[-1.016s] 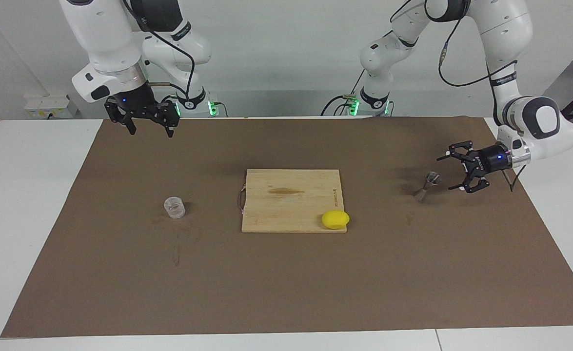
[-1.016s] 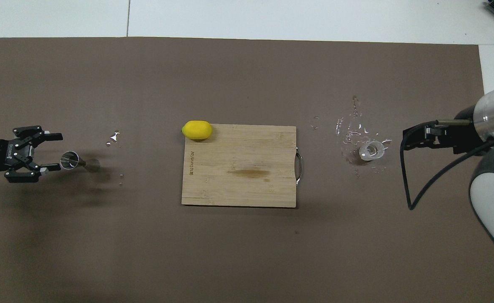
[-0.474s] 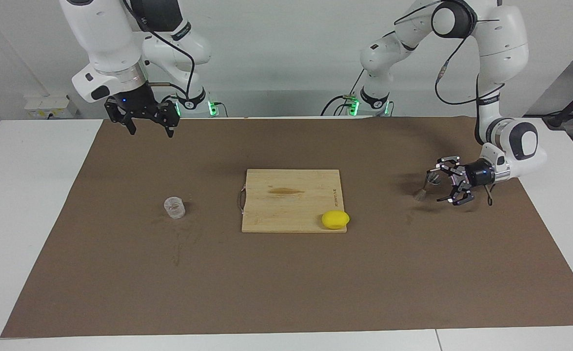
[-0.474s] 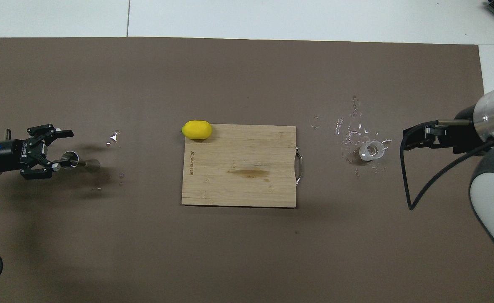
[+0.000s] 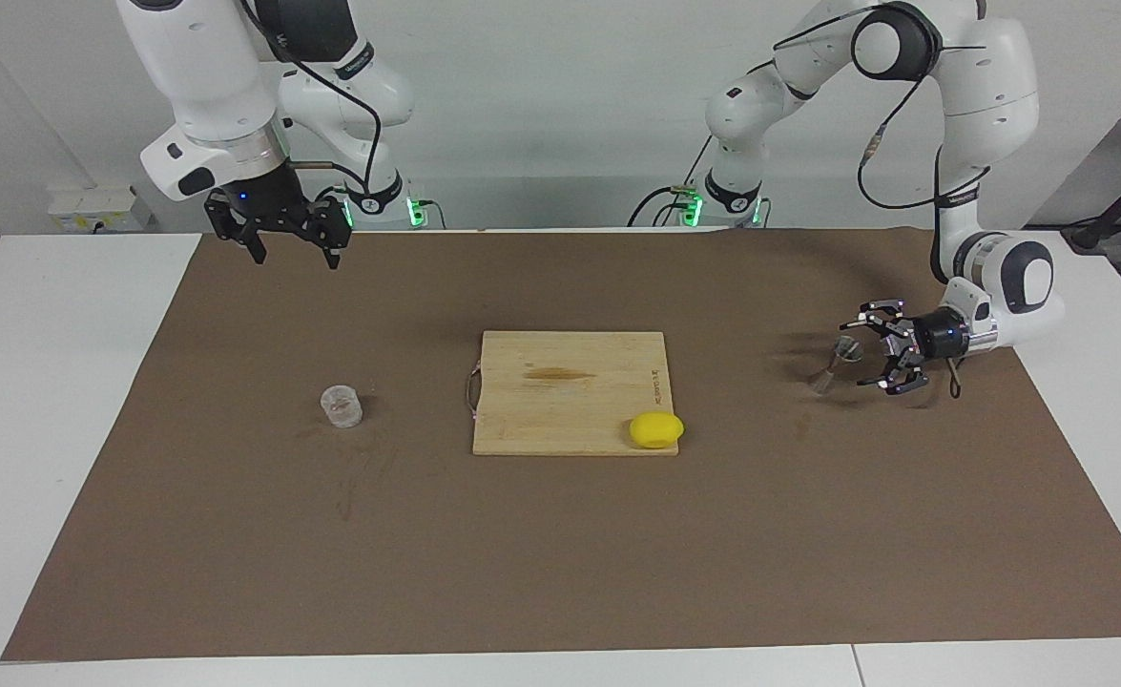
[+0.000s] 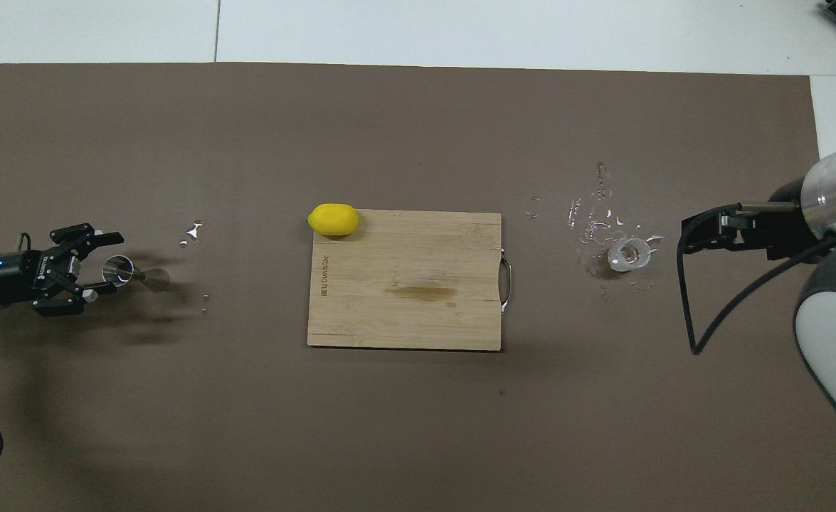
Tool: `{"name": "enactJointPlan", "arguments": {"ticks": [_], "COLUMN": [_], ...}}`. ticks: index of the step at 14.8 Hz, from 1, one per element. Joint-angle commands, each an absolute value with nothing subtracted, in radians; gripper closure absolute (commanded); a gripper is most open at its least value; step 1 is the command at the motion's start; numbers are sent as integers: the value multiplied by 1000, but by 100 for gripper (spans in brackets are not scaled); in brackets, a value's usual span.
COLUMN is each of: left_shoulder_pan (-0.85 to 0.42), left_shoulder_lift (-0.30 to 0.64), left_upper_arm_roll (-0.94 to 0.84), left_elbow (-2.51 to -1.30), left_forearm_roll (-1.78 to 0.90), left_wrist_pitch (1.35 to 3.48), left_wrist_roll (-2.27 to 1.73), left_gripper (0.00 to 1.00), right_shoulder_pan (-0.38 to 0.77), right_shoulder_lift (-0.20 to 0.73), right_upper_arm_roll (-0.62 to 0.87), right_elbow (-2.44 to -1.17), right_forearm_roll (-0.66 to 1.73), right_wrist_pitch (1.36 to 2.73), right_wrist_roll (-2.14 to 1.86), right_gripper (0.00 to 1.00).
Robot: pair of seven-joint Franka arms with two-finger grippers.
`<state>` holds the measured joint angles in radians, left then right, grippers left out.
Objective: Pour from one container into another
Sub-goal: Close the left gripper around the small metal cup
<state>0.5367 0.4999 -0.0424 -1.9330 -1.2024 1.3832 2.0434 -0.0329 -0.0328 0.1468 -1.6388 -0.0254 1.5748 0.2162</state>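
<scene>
A big brown mat (image 5: 560, 534) covered most of the white table (image 5: 54, 401). The jigger (image 5: 835, 363) stood on the mat toward the left arm's end. The left gripper (image 5: 873, 355) lay low and sideways right beside it, with its fingers spread wide, one on each side of the jigger's top, and not squeezing it. In the view from above, the jigger's round mouth (image 6: 118, 271) sat between the fingertips. The cup (image 5: 342, 405) stood alone on the mat toward the right arm's end, with small wet spots (image 6: 592, 213) around it. The right gripper (image 5: 294, 246) hung high over the right arm's end of the mat, fingers apart, holding nothing, well apart from the cup. A wooden board (image 5: 570, 391) lay in the middle of the mat, between the cup and the jigger. A lemon (image 5: 656, 429) sat on the board's corner farthest from the robots, on the jigger's side. Bare mat lay between the board and each of the two, and a wide bare strip ran along the mat's edge farthest from the robots.
</scene>
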Motion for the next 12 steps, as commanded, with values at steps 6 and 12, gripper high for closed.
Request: {"name": "enactJointPlan", "arguments": {"ticks": [6, 12], "left_shoulder_pan": [525, 526], "left_shoulder_lift": [502, 502], "left_upper_arm_roll": [-41, -40], "left_elbow": [-1950, -1948], "left_forearm_roll": [-1213, -1193], "left_wrist_pitch": [1354, 1362], "left_wrist_roll": [2161, 2242], "left_gripper": [0, 0], "right_shoulder_pan": [-44, -44], "right_shoulder_lift": [-49, -49], "right_upper_arm_roll": [152, 152], "right_elbow": [-1649, -1651], "right_forearm_roll": [-8, -8], "right_wrist_pitch": [1569, 1569], "right_wrist_roll": [227, 227], "right_gripper": [0, 0]}}
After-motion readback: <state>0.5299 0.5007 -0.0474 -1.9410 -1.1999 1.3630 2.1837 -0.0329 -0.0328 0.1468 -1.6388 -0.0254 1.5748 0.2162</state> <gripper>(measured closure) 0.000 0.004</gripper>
